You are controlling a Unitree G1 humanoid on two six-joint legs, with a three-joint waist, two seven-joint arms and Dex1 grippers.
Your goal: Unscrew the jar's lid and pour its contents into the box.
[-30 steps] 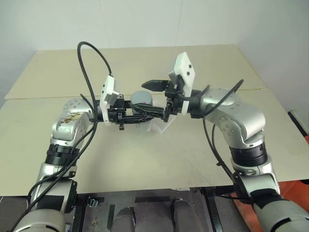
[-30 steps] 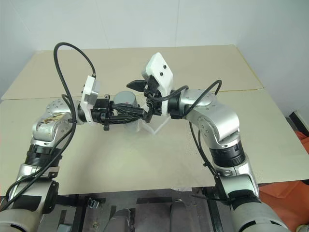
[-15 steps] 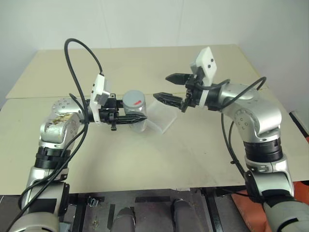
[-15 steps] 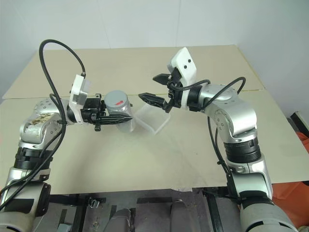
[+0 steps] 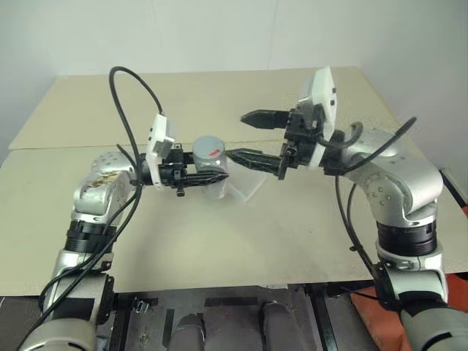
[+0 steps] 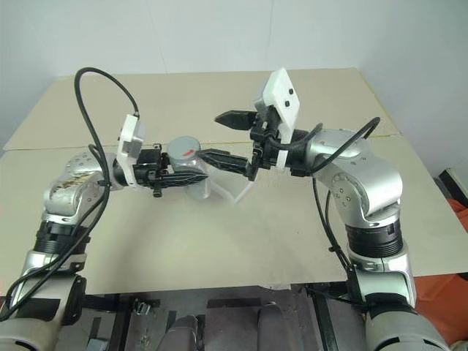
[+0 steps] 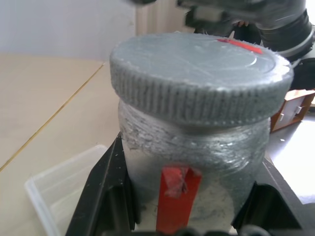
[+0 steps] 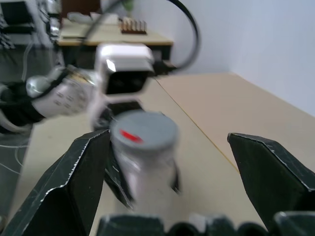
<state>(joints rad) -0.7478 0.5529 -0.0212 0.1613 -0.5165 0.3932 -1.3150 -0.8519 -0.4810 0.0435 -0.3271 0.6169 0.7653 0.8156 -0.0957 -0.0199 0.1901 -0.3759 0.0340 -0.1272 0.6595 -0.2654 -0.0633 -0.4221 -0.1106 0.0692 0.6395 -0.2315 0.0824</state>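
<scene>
Pinched upright between the pressed-in jaws of the left gripper [image 5: 208,174]: the jar [image 7: 189,172], held above the surface [image 5: 219,241] with a strip of red tape down its side. Spread wide and empty, facing it from just beside: the jaws of the right gripper [image 5: 252,135], one finger toward the back, the other with its tip beside the lid, neither touching. Still seated on the jar: the grey ribbed lid [image 5: 210,145], red mark on top. Below and just past the jar, lying on the surface: the clear box [image 5: 247,184], nothing visible in it. Contents hidden behind the clouded wall. Step in hand, by all appearances: the approach to unscrewing. Next move: open jaws brought over the lid's ribbed rim, closed squarely, then twisted while the left holds firm.
</scene>
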